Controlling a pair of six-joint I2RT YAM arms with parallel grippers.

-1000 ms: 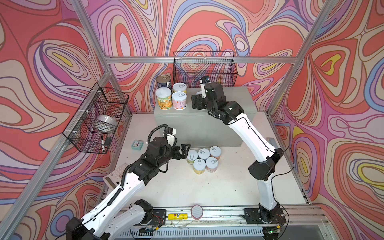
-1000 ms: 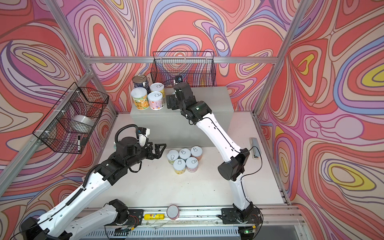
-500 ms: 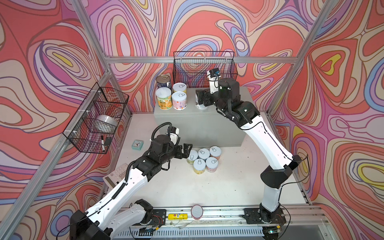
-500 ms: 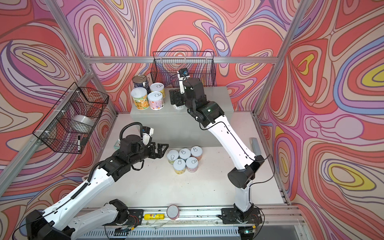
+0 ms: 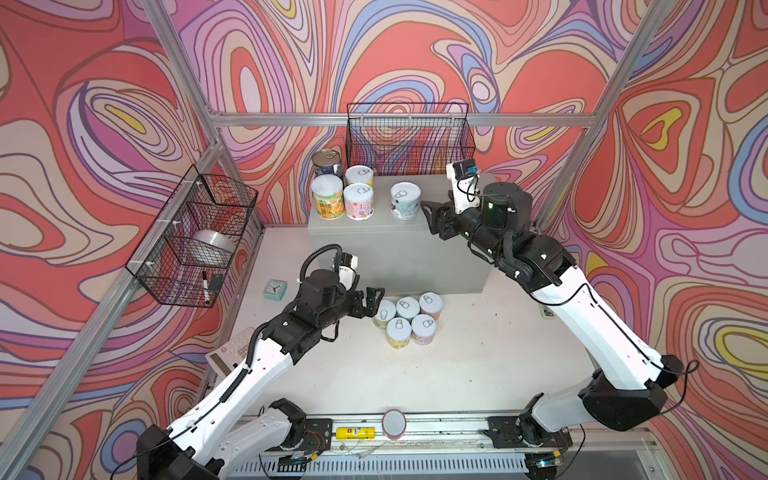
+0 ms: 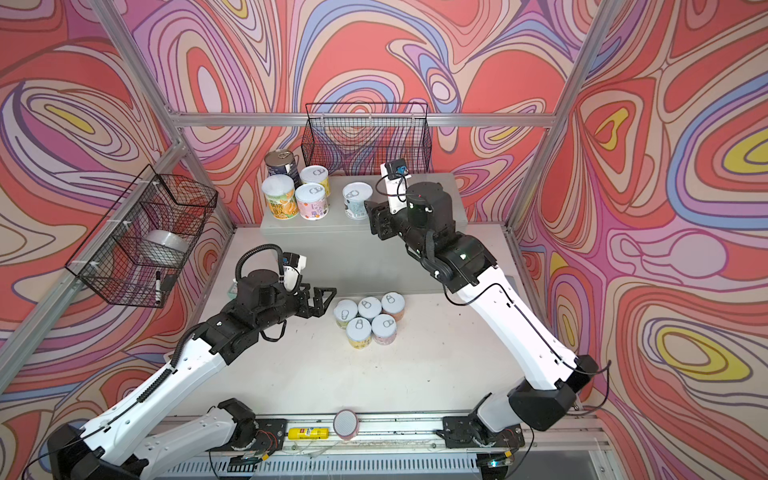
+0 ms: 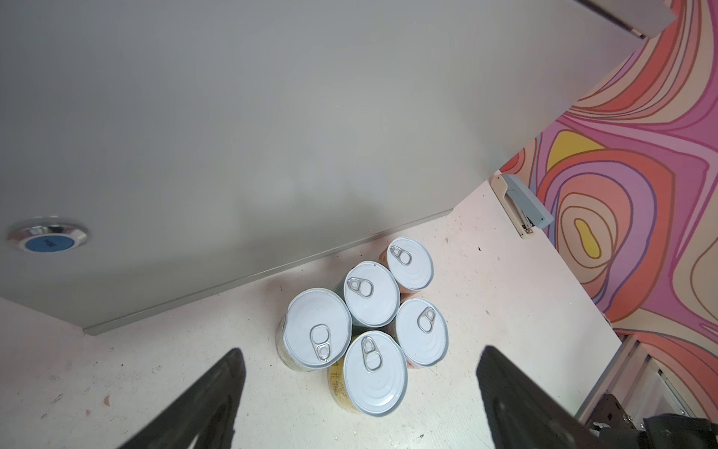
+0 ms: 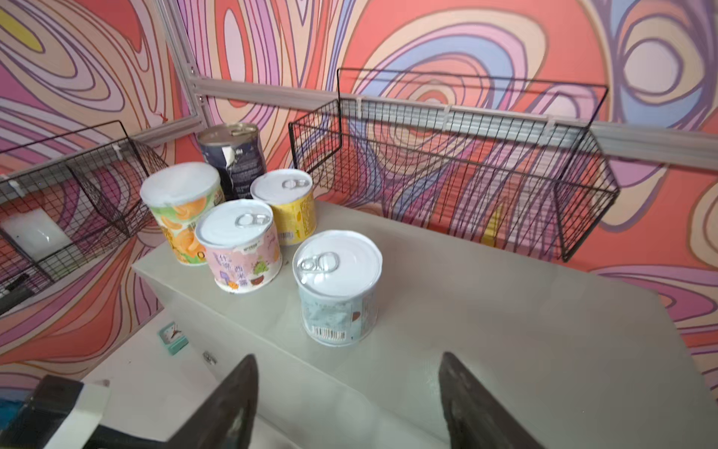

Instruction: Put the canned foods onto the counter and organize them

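Hovering wide open and empty, the left fingers (image 5: 374, 291) sit just beside five short tins (image 5: 408, 306) clustered on the white surface (image 5: 457, 365). Four tins (image 5: 359, 199) stand grouped on the grey cabinet (image 5: 399, 249), a pale blue tin (image 5: 405, 201) apart; right fingers (image 5: 430, 205), parted and empty, near it.

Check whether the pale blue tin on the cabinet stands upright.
Upright: the pale blue tin sits lid up, flat on the grey metal cabinet.

Clutter I could see: a black far basket (image 5: 409, 139) hung on the far wall. The left basket (image 5: 191, 237) on the left wall held a silvery roll (image 5: 212, 249) and a marker (image 5: 205, 286). A little teal clock (image 5: 274, 289) sat left on the table (image 5: 457, 374), with a calculator (image 5: 230, 353) nearer. A yellow tube (image 5: 355, 432) lay just beside a pink-rimmed disc (image 5: 394, 422) at the near edge.
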